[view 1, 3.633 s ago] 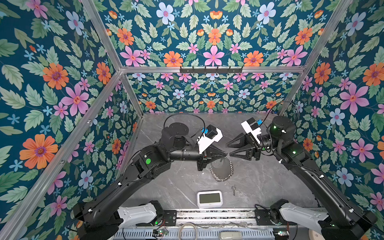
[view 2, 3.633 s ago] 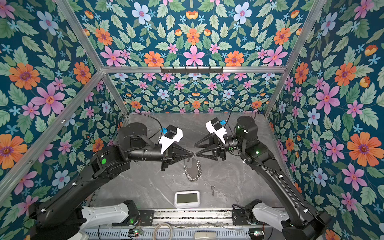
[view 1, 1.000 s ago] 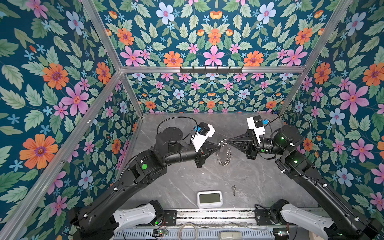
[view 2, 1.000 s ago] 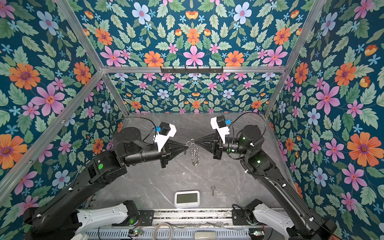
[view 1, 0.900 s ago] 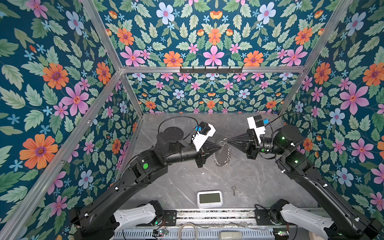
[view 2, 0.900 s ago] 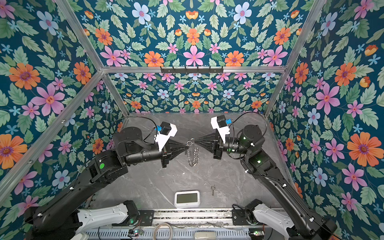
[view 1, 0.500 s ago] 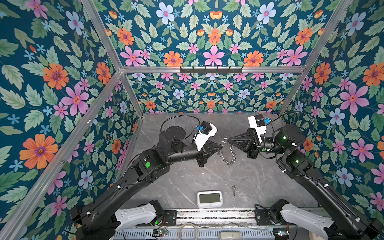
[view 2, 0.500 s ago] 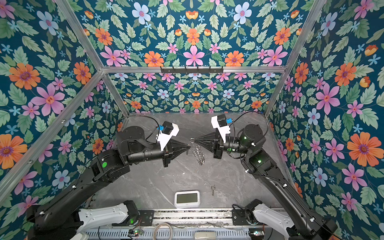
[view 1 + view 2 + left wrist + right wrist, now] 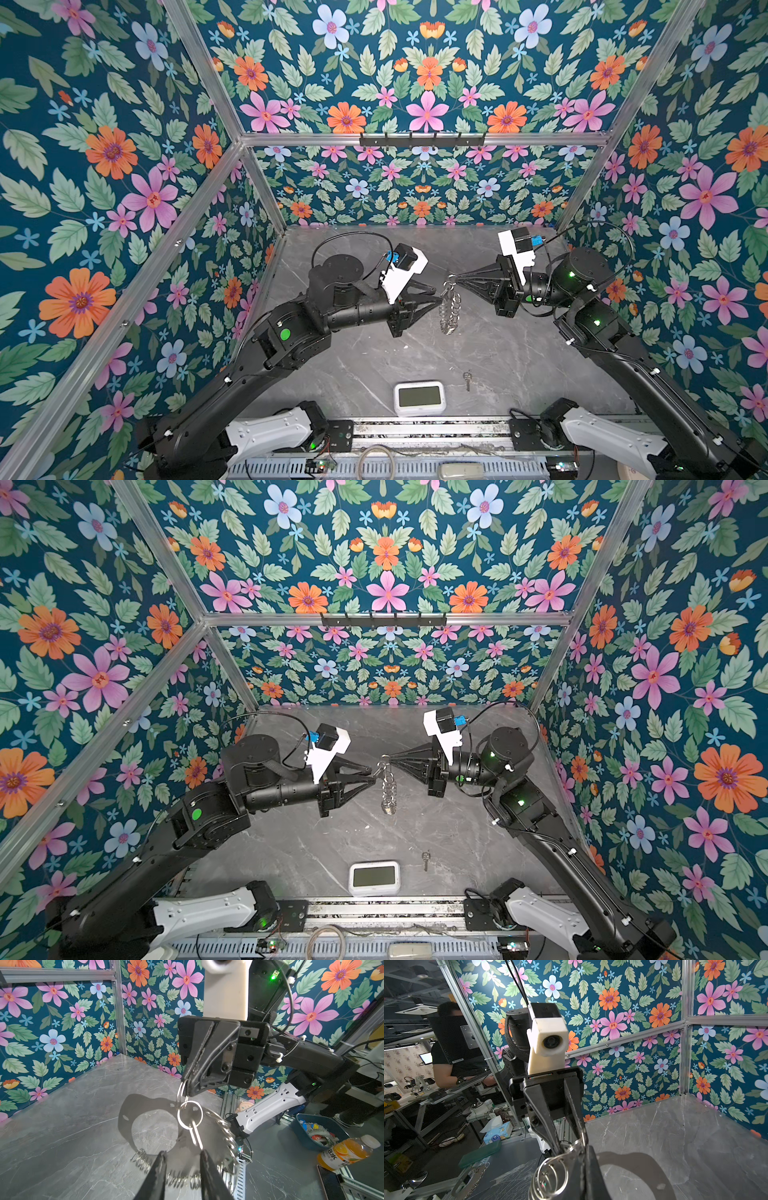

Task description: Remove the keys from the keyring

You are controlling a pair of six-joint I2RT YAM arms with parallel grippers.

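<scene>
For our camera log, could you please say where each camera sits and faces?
Top views: high at the front, looking down; left arm and right arm show.
Left wrist: on left arm, facing the right jaws shut on the keyring; own open jaws show.
Right wrist: on right arm, facing the left jaws; own jaws show.
Shared: keyring.

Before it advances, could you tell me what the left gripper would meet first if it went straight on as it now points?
Probably the slim silver key hanging from the translucent grey ring-edged keyring plate that the right gripper holds; the open left gripper points at it, depth uncertain.
</scene>
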